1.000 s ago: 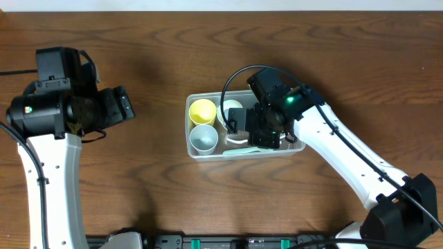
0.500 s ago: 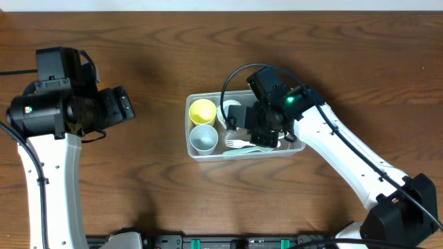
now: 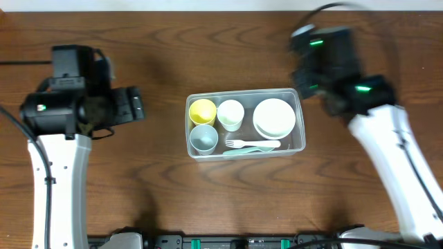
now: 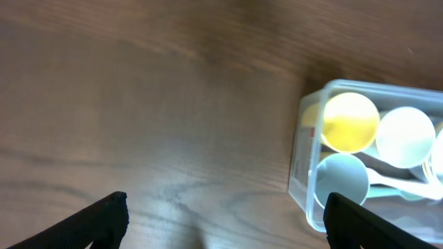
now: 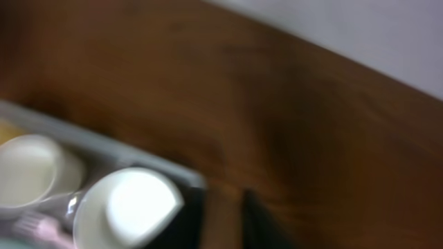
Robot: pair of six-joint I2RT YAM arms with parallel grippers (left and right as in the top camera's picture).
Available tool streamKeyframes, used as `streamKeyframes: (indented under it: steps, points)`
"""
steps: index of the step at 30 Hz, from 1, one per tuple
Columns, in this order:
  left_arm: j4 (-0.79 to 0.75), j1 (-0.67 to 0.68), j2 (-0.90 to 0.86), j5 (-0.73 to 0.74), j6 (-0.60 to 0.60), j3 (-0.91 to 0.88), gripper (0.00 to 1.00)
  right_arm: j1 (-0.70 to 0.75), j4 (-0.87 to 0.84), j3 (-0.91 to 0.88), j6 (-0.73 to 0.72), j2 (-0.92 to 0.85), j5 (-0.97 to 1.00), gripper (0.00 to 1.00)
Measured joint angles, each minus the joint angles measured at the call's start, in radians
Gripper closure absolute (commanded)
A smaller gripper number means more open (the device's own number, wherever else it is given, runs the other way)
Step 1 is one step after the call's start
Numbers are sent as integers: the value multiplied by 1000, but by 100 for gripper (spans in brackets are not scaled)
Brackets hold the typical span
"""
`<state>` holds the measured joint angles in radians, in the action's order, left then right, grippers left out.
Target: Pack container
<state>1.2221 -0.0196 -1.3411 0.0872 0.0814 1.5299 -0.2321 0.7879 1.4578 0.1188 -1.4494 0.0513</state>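
1. Dark wood table fills the scene, and the container stands at its middle, between the two arms.
2. We find the container holding a yellow cup, a white cup, a grey cup, a white bowl and a fork that lies along the near wall.
3. We read the left gripper as spread wide and holding nothing. It hangs over bare wood, near the container's left end but apart from it.
4. We place the right gripper just beyond the container's far right corner. Both views of it are blurred, but its jaws stand nearly together.
5. We judge the container loaded and the step in hand to be carrying the right arm clear of it. We advise keeping the fingers above the rim during any sideways travel, since a catch on that corner could drag the light container.
6. We note open wood to the left of the container and on its near and far sides. The table's far edge lies close behind the right arm, so room is tightest there.
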Motion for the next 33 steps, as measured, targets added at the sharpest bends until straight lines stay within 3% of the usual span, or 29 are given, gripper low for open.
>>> streamKeyframes:
  steps: [1,3,4,21,25,33]
  points:
    - [-5,22,0,-11,-12,0,2,35,0,3,-25,17,-2,21]
    - [-19,54,-1,-27,-28,0,2,100,7,7,-69,44,-9,2]
    - [-24,64,-3,-34,-35,0,2,123,12,8,-87,50,-14,1]
    - [-57,69,-7,-64,-113,-13,2,288,189,-1,-306,76,-7,1]
    - [-109,69,82,-64,-115,-99,2,288,188,-75,-323,196,-2,1]
    - [-235,69,484,-51,-112,-414,2,288,87,-431,-332,640,2,4]
